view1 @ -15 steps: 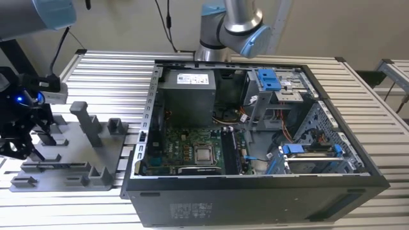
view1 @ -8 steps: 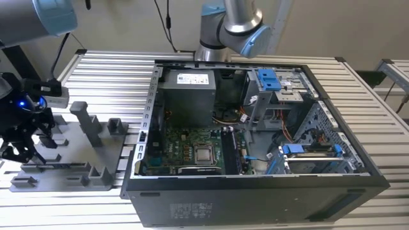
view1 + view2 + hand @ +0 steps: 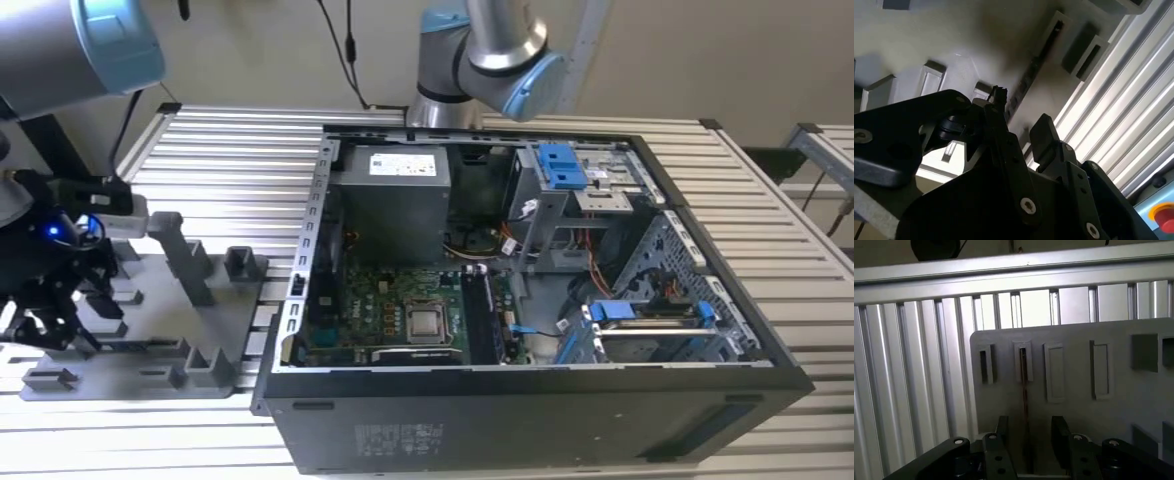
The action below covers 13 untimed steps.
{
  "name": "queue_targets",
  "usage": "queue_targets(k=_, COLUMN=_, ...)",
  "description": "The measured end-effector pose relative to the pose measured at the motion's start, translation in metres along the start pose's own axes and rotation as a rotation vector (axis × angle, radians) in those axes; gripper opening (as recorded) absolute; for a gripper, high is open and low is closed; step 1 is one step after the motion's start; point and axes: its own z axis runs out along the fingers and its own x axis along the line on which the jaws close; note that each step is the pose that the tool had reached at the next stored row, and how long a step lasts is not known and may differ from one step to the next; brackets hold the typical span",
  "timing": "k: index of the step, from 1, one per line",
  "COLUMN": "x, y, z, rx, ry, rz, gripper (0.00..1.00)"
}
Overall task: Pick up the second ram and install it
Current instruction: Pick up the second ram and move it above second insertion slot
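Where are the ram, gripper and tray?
ram [image 3: 1024,385], first wrist view, on its thin edge, about mid-length.
gripper [image 3: 1030,421], first wrist view, midway between its fingertips.
tray [image 3: 1134,405], first wrist view, on a bare grey part of its face.

Spread pincer [image 3: 1030,422] straddles ram [image 3: 1024,380].

The second ram [image 3: 1024,380] stands in a slot of the tray [image 3: 1134,405] just below the claw [image 3: 1030,426], between its parted fingers; the tray lies on the worktop [image 3: 914,380], with the computer case [image 3: 534,430] beside the claw, toward the exterior view's right
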Motion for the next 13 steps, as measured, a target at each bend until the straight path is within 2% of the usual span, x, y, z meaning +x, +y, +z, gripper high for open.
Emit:
queue_targets(k=4, x=0.0002, y=0.0023, z=0.0071, rx=0.0034, ry=-0.0011, rz=-0.011, gripper=0.48)
queue_targets(k=10, x=0.0004, y=0.006, z=0.0155, rx=0.0182, ry=-0.0047, rz=-0.039, gripper=0.48)
queue_targets(k=13, x=0.0009, y=0.0063, z=0.0203, rx=0.0194, ry=-0.005, rz=-0.05, gripper=0.48)
